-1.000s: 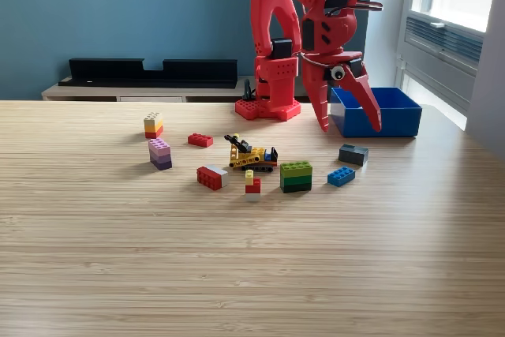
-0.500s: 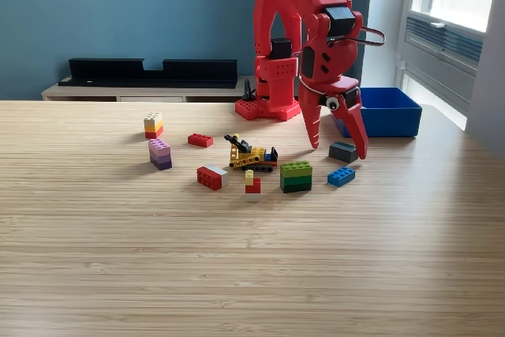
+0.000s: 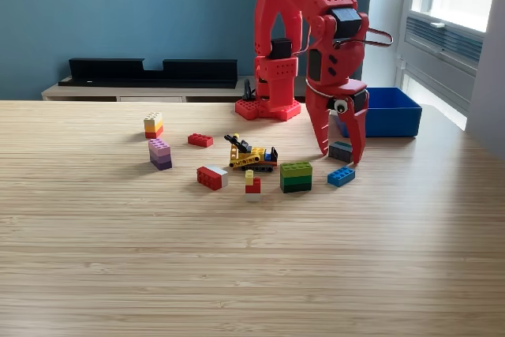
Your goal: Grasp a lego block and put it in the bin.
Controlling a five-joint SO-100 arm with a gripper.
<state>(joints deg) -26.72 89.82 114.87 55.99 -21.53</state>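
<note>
gripper down over the dark grey block, jaws spread either side, nothing pinched yet, blue bin unfilled as far as visible.

Bin approach clear (blocks crowd table centre); front bare

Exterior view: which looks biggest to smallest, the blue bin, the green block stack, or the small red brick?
1. Blue bin, though it sits farthest back.
2. Green block stack.
3. Small red brick.
</note>
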